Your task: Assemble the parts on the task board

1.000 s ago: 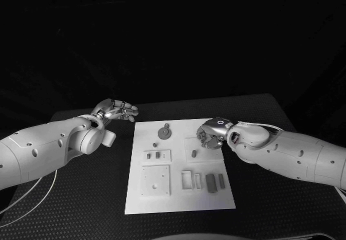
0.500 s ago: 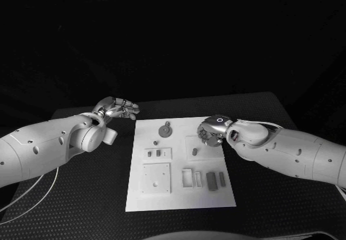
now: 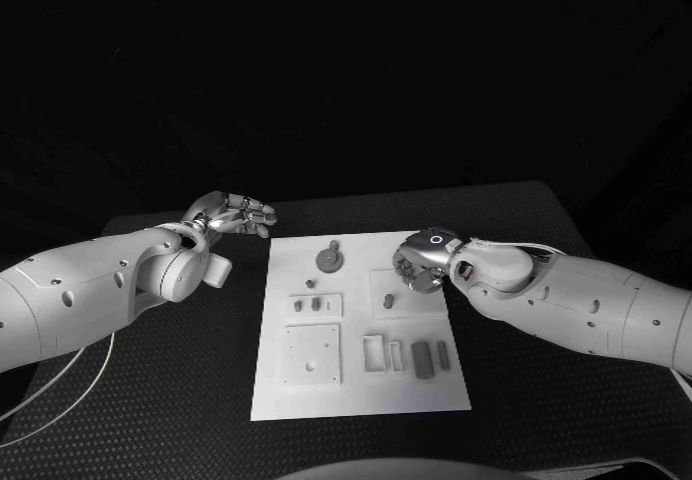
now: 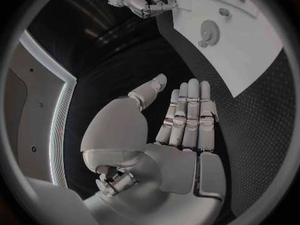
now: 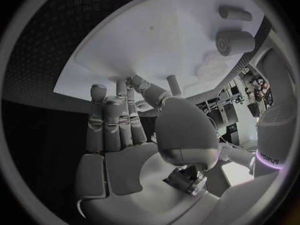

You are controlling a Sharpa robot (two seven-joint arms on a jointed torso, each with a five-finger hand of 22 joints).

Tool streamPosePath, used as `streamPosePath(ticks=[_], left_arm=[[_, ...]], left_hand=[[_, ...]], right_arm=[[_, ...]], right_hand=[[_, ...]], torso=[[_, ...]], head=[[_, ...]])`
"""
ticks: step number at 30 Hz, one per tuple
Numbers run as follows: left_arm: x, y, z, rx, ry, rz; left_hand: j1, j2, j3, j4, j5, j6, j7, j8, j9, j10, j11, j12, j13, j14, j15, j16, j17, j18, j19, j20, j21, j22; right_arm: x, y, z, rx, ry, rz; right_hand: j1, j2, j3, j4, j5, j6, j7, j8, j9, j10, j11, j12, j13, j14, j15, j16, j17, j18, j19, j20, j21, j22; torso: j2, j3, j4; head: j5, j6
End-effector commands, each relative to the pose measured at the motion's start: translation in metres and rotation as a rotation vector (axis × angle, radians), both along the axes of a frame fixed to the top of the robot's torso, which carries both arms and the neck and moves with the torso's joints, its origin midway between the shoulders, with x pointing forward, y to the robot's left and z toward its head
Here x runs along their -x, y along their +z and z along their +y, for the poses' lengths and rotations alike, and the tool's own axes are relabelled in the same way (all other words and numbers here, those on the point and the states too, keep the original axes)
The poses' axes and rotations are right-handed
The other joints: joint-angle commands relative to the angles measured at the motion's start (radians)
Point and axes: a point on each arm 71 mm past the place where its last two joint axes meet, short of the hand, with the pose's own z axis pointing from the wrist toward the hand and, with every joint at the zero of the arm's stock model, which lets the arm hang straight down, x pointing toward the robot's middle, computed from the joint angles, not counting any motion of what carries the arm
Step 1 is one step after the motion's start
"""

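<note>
right hand (image 3: 423,264) over task board (image 3: 361,395) edge — gear (image 3: 330,261) beside

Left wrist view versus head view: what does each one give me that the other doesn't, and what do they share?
Left wrist view alone: the inner side of the left hand, its fingers straight and side by side over the black table, with nothing in them.

Head view alone: the whole task board, including its near half with a square plate and a row of upright rectangular parts.

Shared: the board's far end with the gear-shaped part, and the right hand held above the board's far right edge.
</note>
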Motion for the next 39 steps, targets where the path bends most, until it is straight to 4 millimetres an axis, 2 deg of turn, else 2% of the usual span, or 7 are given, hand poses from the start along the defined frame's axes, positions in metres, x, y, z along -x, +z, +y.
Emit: streamPosePath(ticks=[1, 15, 20, 27, 31, 34, 39], left_arm=[[0.0, 0.001, 0.0, 0.006, 0.008, -0.005], [-0.002, 0.001, 0.001, 0.002, 0.018, -0.01], [-0.002, 0.001, 0.001, 0.002, 0.017, -0.009], [-0.002, 0.001, 0.002, 0.001, 0.018, -0.008], [-0.003, 0.001, 0.001, 0.003, 0.016, -0.006], [-0.003, 0.001, 0.0, 0.003, 0.016, -0.006], [-0.003, 0.001, 0.0, 0.002, 0.018, -0.005]], left_hand=[[-0.007, -0.005, -0.008, -0.001, -0.001, -0.008, -0.002, 0.004, -0.001, -0.009, -0.001, -0.002, -0.001, 0.007, 0.001, -0.004, 0.002, 0.003, 0.004, 0.0, 0.0, -0.002], [-0.007, -0.006, -0.009, 0.001, -0.001, -0.01, -0.001, 0.004, -0.002, -0.011, 0.0, -0.002, -0.003, 0.009, 0.001, -0.008, 0.007, 0.002, 0.005, 0.0, 0.0, -0.005], [-0.008, -0.006, -0.009, 0.002, -0.001, -0.012, -0.001, 0.004, -0.002, -0.012, 0.001, -0.002, -0.003, 0.009, 0.001, -0.011, 0.01, 0.002, 0.006, 0.0, 0.0, -0.007], [-0.01, -0.006, -0.01, 0.004, -0.001, -0.013, 0.0, 0.004, -0.003, -0.014, 0.001, -0.001, -0.004, 0.01, 0.001, -0.014, 0.013, 0.002, 0.006, 0.0, 0.0, -0.01], [-0.012, -0.007, -0.011, 0.006, -0.001, -0.015, 0.001, 0.004, -0.003, -0.014, 0.001, -0.001, -0.005, 0.011, 0.001, -0.016, 0.016, 0.002, 0.006, 0.0, 0.0, -0.011], [-0.013, -0.007, -0.012, 0.007, -0.001, -0.015, 0.001, 0.004, -0.004, -0.015, 0.002, -0.001, -0.005, 0.011, 0.001, -0.017, 0.017, 0.002, 0.006, 0.0, 0.0, -0.012], [-0.013, -0.007, -0.012, 0.007, -0.001, -0.016, 0.001, 0.004, -0.004, -0.015, 0.002, -0.001, -0.005, 0.011, 0.001, -0.018, 0.018, 0.002, 0.006, 0.0, 0.0, -0.013]], right_arm=[[0.005, -0.014, -0.006, 0.072, -0.014, 0.026], [0.011, -0.004, -0.005, -0.001, -0.005, -0.038], [0.01, 0.005, -0.006, -0.009, -0.003, -0.053], [0.012, 0.02, -0.004, -0.032, 0.018, -0.062], [0.011, 0.028, -0.003, -0.048, 0.023, -0.062], [0.011, 0.03, -0.003, -0.054, 0.022, -0.061], [0.018, 0.039, 0.004, -0.116, 0.035, -0.043]], right_hand=[[0.014, 0.003, 0.007, 0.001, 0.003, 0.008, 0.0, 0.006, 0.003, 0.025, -0.007, -0.004, 0.035, 0.003, -0.007, 0.007, 0.002, 0.021, 0.003, -0.006, 0.007, 0.002], [0.017, 0.002, 0.01, 0.001, 0.003, 0.015, -0.004, 0.013, 0.01, 0.039, -0.012, -0.01, 0.045, 0.004, -0.012, 0.014, 0.01, 0.021, 0.01, -0.01, 0.012, 0.01], [0.019, 0.003, 0.011, 0.002, 0.003, 0.016, -0.004, 0.014, 0.011, 0.041, -0.012, -0.011, 0.046, 0.004, -0.013, 0.015, 0.011, 0.021, 0.011, -0.01, 0.013, 0.011], [0.019, 0.002, 0.011, 0.002, 0.003, 0.016, -0.004, 0.014, 0.012, 0.042, -0.012, -0.012, 0.047, 0.005, -0.013, 0.016, 0.012, 0.021, 0.011, -0.011, 0.014, 0.012], [0.019, 0.002, 0.012, 0.002, 0.003, 0.016, -0.004, 0.015, 0.012, 0.043, -0.013, -0.013, 0.048, 0.004, -0.013, 0.016, 0.013, 0.021, 0.011, -0.011, 0.014, 0.013], [0.018, 0.002, 0.012, 0.002, 0.003, 0.016, -0.004, 0.015, 0.013, 0.044, -0.013, -0.014, 0.049, 0.004, -0.013, 0.016, 0.013, 0.021, 0.012, -0.011, 0.014, 0.013], [0.018, 0.002, 0.012, 0.002, 0.003, 0.016, -0.004, 0.015, 0.013, 0.045, -0.013, -0.014, 0.049, 0.004, -0.013, 0.017, 0.014, 0.021, 0.012, -0.011, 0.014, 0.014]], torso=[[0.0, -0.0004, 0.0006], [-0.001, -0.0011, 0.0004], [-0.001, -0.0015, 0.0003], [-0.001, 0.0002, -0.0001], [-0.001, -0.0011, -0.0002], [-0.001, -0.0005, -0.0004], [0.0, -0.0004, 0.0007]], head=[[-0.002, -0.001], [-0.001, 0.002], [-0.003, 0.007], [-0.002, 0.008], [-0.002, 0.008], [-0.004, 0.008], [0.0, 0.009]])
